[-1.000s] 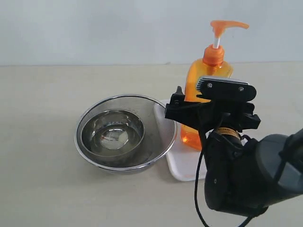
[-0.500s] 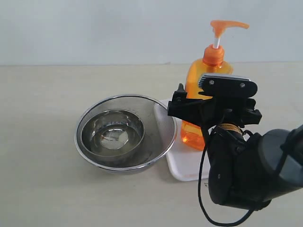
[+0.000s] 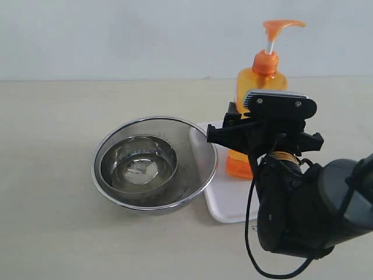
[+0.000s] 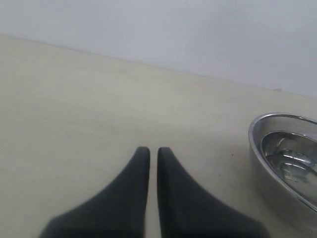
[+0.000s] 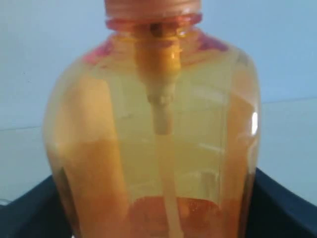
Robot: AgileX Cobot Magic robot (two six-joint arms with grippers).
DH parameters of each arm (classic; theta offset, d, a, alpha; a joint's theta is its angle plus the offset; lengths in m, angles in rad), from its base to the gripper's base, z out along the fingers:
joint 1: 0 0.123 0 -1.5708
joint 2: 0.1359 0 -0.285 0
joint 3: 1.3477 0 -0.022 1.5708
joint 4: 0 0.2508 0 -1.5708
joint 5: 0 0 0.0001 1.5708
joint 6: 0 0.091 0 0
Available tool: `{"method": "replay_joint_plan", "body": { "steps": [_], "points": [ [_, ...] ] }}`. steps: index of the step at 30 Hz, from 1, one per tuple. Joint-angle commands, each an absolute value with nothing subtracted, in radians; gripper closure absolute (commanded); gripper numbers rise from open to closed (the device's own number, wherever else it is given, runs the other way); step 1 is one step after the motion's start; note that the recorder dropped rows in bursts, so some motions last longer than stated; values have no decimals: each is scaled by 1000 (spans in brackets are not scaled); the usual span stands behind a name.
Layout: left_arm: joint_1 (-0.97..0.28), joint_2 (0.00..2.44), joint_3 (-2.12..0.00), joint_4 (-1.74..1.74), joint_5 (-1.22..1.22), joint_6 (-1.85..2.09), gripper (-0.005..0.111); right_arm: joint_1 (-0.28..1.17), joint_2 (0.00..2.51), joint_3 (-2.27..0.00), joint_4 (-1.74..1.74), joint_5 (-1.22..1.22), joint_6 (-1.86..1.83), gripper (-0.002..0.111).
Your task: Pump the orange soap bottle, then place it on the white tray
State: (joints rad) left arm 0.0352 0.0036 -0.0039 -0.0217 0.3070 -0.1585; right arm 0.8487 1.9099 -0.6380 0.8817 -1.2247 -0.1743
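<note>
The right arm point(image 3: 303, 216) is seen as a bulky, rounded housing finished in glossy black and dark grey. A thin black cable point(image 3: 247, 227) is looped along its side. A brass-coloured ribbed ring point(image 3: 282, 157) is set at the wrist. Above it a flat black plate point(image 3: 280, 109) with rounded ends is fastened by two silver screws point(image 3: 258, 101) and edged with a pale ribbed strip point(image 3: 277, 93). The right gripper point(image 3: 261, 125) is built of angular matte black parts. The left gripper point(image 4: 149, 151) is formed of two matte black fingers point(image 4: 124, 198), broad at the base and tapered to blunt tips.
</note>
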Motion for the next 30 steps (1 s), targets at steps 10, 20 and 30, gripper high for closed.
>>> {"method": "replay_joint_plan", "body": {
  "steps": [10,20,30],
  "points": [
    [39,0,0,-18,304,-166,101,846,1902,-640,842,-1221,-298,108],
    [39,0,0,-18,304,-166,101,846,1844,-640,820,-1221,-336,108],
    [39,0,0,-18,304,-166,101,782,1787,-560,687,-1221,-286,108]
  ]
}}
